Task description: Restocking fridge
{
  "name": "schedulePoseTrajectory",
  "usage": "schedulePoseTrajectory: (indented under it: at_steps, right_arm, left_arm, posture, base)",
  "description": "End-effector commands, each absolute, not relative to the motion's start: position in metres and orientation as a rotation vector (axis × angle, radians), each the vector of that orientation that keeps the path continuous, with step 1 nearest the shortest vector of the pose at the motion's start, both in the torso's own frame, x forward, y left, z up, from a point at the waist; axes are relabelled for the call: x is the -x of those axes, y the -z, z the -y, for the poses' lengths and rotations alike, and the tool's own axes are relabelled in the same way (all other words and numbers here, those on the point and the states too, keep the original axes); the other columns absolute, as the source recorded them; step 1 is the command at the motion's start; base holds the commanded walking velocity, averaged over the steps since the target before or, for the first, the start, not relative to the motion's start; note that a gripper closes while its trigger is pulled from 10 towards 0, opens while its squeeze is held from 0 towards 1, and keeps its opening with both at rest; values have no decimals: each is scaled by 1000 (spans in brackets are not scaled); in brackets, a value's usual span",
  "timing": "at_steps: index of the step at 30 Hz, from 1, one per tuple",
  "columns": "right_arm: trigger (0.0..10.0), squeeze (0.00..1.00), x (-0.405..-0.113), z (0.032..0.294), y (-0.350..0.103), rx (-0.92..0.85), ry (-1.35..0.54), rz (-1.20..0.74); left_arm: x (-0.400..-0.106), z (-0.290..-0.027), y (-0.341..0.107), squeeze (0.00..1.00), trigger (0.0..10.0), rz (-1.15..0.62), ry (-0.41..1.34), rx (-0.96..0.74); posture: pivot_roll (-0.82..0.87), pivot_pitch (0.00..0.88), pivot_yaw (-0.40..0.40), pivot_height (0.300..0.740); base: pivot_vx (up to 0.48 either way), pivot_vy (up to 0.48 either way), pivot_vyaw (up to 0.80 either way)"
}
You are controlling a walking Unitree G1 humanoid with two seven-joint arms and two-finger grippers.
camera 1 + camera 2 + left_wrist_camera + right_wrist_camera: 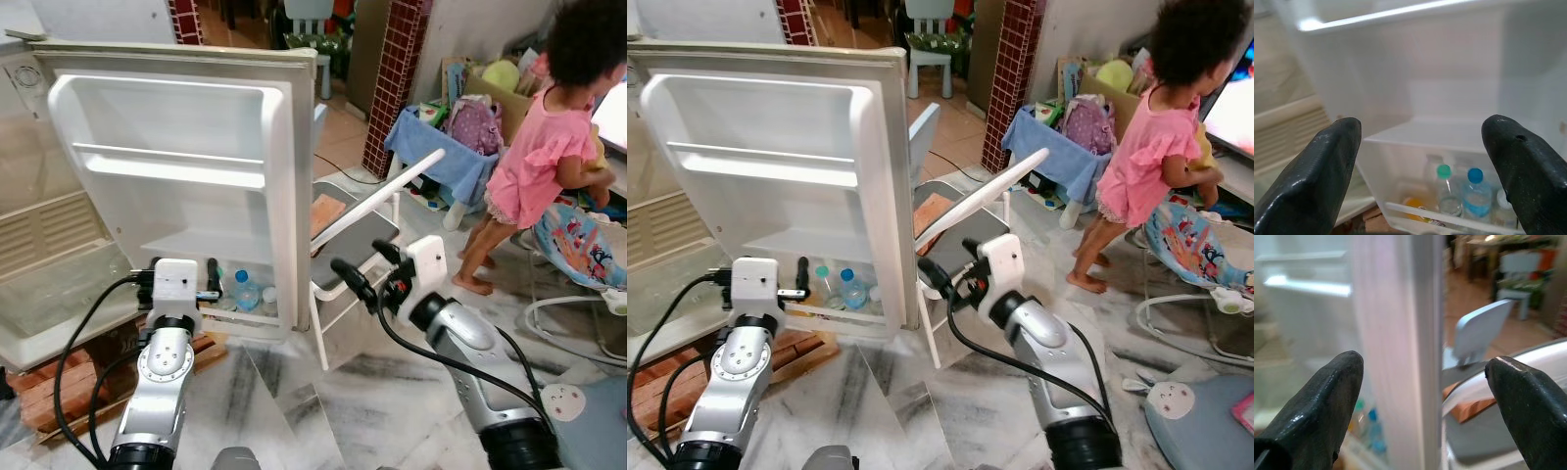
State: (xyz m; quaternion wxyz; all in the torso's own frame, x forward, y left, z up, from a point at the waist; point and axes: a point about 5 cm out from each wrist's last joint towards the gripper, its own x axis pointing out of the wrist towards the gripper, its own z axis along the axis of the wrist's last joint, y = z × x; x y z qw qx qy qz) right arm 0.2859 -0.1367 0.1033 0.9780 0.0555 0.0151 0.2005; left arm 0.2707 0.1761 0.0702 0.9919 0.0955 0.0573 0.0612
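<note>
Fridge door (176, 166) swung wide open, white inner side facing the camera, one narrow rail across the upper half and a deeper shelf (240, 311) along the bottom edge. Standing in that bottom shelf: a bottle with a blue cap (1475, 196), a bottle with a green cap (1443, 188) just beside it, another pale-capped bottle at the shelf's outer end, and something orange low behind the front rail, too blurred to identify. Left gripper (1420, 161) raised in front of the bottom shelf, near its front rail, fingers (1317, 171) spread wide apart and holding nothing. Right gripper (1422, 396) level with the free edge of the door, fingers (1528, 401) likewise spread and empty, one on each side of that edge as seen from the right wrist, not touching it. Just past the door's free edge, a white folding chair (358, 235) with a grey seat and a brown pad on it. Marble floor (333, 392) underfoot, red bricks (59, 387) at the left under the fridge body. Farther right, a child in a pink top (534, 147) standing barefoot beside a patterned baby bouncer (583, 245); behind, a blue-draped basket (441, 157) and a brick pillar (392, 78).
</note>
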Motion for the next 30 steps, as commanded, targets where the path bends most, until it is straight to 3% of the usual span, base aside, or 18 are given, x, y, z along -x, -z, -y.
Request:
schedulePoseTrajectory:
  at_steps: [1, 30]
  right_arm:
    - [10000, 0, -290, 141, -108, -104, -357, -7]
    - [10000, 0, -298, 147, -108, -103, -277, 37]
  left_arm:
    - [-273, -180, -74, 0, 10000, -113, -147, -188]
    - [-267, -172, -57, 0, 10000, -256, -20, -196]
  posture:
    - [102, 0, 10, 740]
    - [105, 0, 13, 740]
  base:
    - [0, 0, 794]
    - [0, 0, 788]
